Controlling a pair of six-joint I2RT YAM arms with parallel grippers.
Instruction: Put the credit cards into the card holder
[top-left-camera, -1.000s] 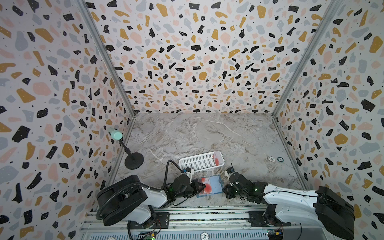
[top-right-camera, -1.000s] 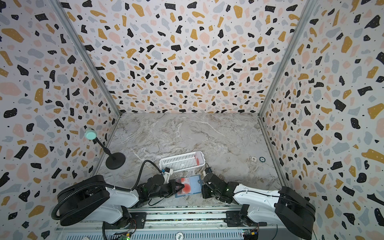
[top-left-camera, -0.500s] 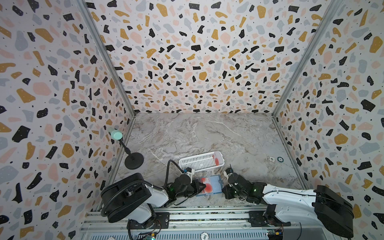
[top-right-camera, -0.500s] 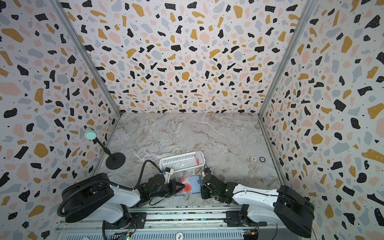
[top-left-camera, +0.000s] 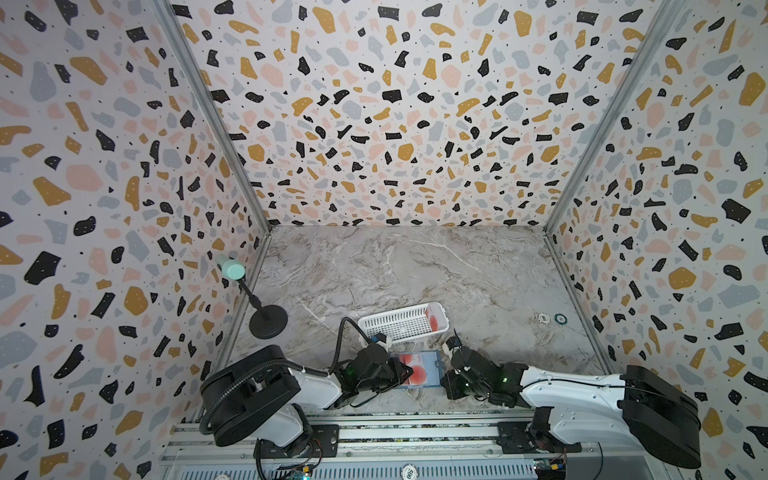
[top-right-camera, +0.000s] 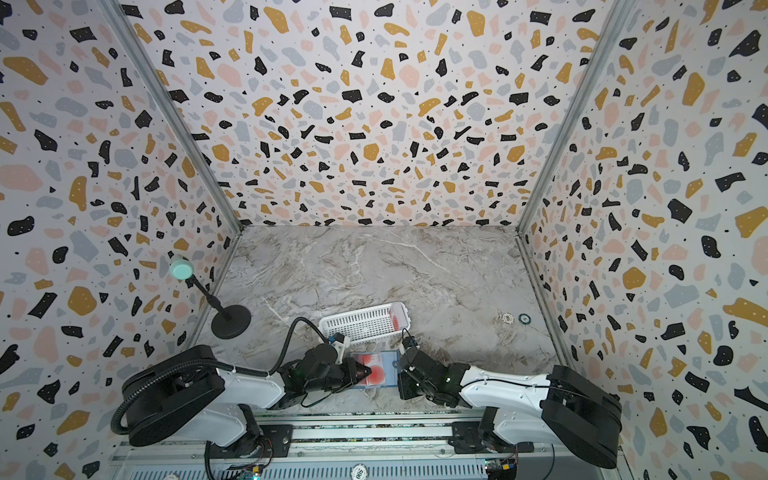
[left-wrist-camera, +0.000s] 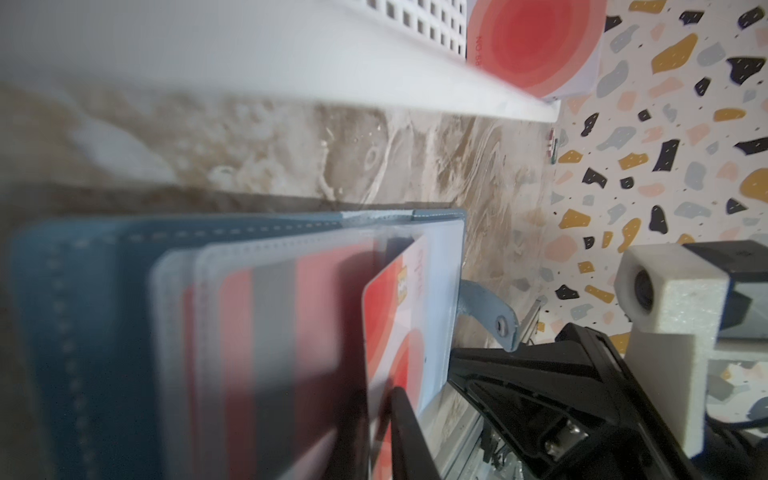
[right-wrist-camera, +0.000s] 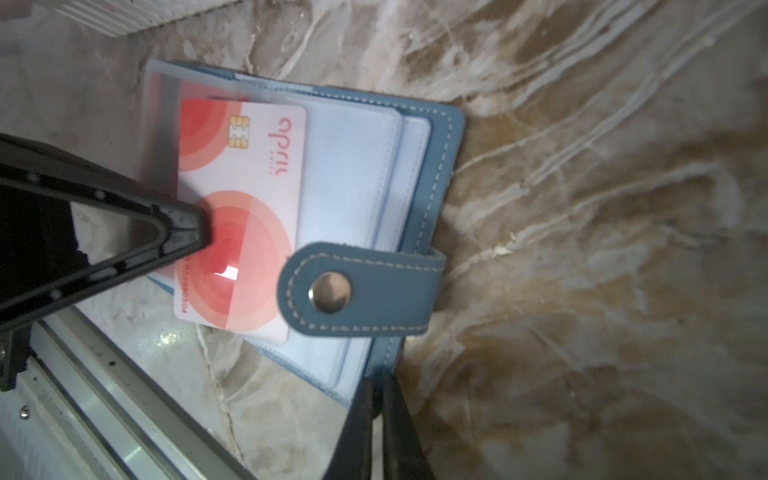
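Versus a second back: next to no change up top, bar a small shift of both arms. Still seeing the card holder (top-left-camera: 419, 370) open by the front edge of the table (top-left-camera: 415, 270), a credit card (right-wrist-camera: 245, 216) face up on its clear pocket, only partly tucked in by the look. No telling pinched or just touching for the left gripper (right-wrist-camera: 195, 228), tip on that card. Got the right gripper (right-wrist-camera: 379, 399) clamped shut on the holder's cover edge. Probably mid-insert. Also spotted: another card (top-left-camera: 434, 322) standing at the right end of the white basket (top-left-camera: 395, 322), plus a red-backed card (left-wrist-camera: 270, 332) seemingly pocketed already.
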